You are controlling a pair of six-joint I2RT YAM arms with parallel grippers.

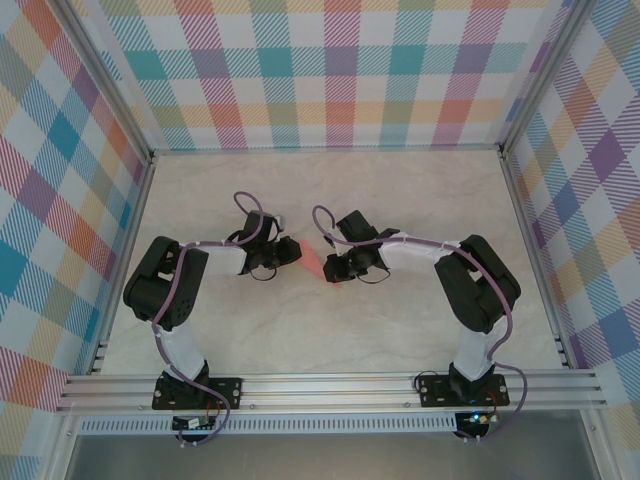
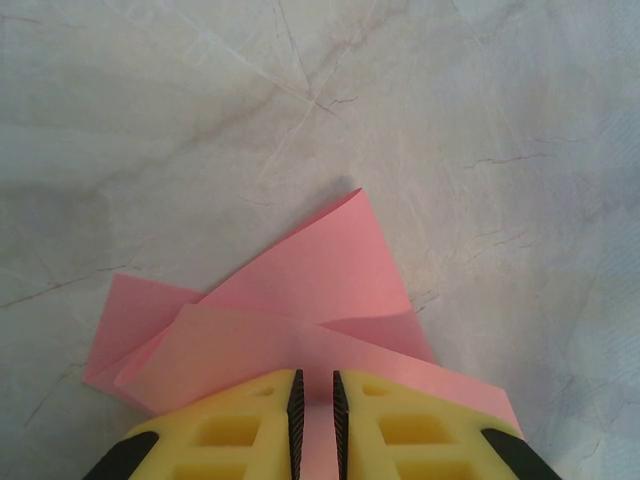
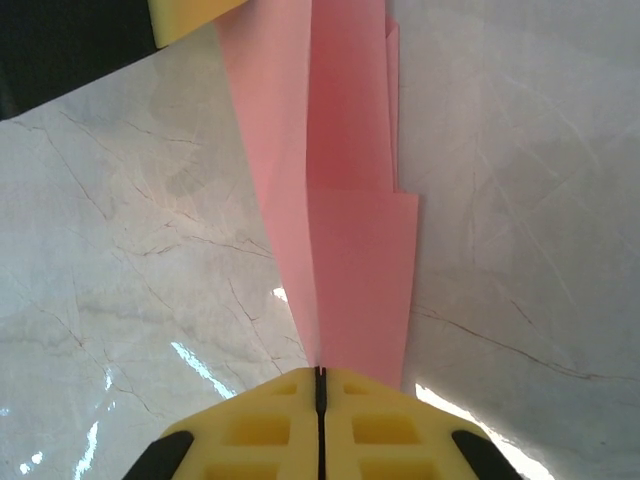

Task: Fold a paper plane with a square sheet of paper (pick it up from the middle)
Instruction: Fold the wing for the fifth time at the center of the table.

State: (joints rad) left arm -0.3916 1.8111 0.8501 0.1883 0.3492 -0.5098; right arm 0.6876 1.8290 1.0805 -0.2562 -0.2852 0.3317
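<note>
The sheet of paper point(image 1: 313, 258), salmon pink and folded into overlapping layers, was between the two end effectors over the middle of the worktop point(image 1: 400, 190). Whether it touched the surface could not be told.

The left arm point(image 1: 170, 300) rose from its base, bent at an elbow pushed out to its own side, and reached inward with the forearm. The right arm point(image 1: 470, 290) mirrored it, so both wrists met tip to tip near the centre.

The left end effector point(image 2: 315, 385) was partly open at the paper. Its yellow fingers point(image 2: 230, 430) stood nearly together, with a thin band of pink visible between the black pads point(image 2: 296, 400). Ahead of its tips the layers fanned out wide, one corner lifted and pointing away.

The right end effector point(image 3: 320, 375) was fully closed, its fingers meeting along a single dark line, with the paper's near edge pinched at the tips. From there the sheet ran straight ahead as a long, narrow creased strip. At the far end of the strip, to one side, was a yellow finger of the left end effector.
</note>
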